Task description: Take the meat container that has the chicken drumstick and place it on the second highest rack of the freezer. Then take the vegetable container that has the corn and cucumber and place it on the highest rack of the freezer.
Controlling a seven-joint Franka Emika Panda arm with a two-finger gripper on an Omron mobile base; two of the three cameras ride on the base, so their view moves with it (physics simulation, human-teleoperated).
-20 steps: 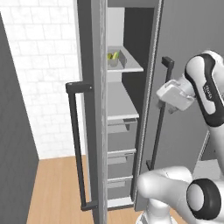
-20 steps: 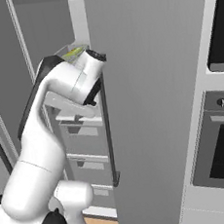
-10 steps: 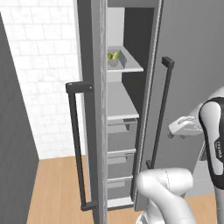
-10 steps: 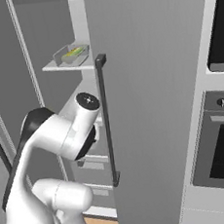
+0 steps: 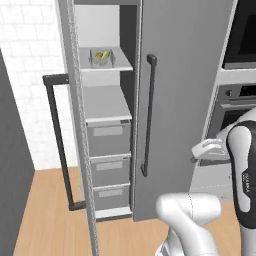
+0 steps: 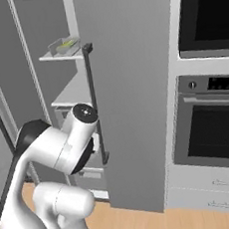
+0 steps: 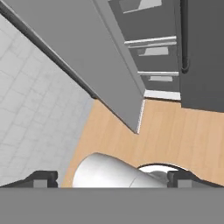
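The two small dark fingers (image 7: 43,178) stand spread as wide as they go at the bottom corners of the hand view, with nothing between them and nothing touching them. They point down at a pale wooden floor (image 7: 175,135), at the lower edge of the open grey freezer door (image 7: 100,65) and at the stacked grey drawers (image 7: 151,48). In the left base view the white hand (image 5: 210,149) hangs low at the right, in front of the oven (image 5: 235,107), well apart from the tall narrow grey freezer (image 5: 107,125).

The clear vegetable container (image 5: 102,56) sits on the highest rack (image 5: 122,66), the upper of the two flat light grey shelves. Yellow and green show inside it, but the yellow corn and dark green cucumber are too small to tell apart. The right base view shows the same container (image 6: 65,44) next to the shut door's edge. The shelf below (image 5: 105,102) looks bare where it shows; the shut door with the long dark bar handle (image 5: 148,115) hides its right part. The chicken drumstick and its tray cannot be made out.

A second ago the hand was raised near the shelves at door-handle height; it has since dropped and drawn back. Both base views have also shifted rightwards, bringing the oven into frame. The container lies on the top shelf as before.
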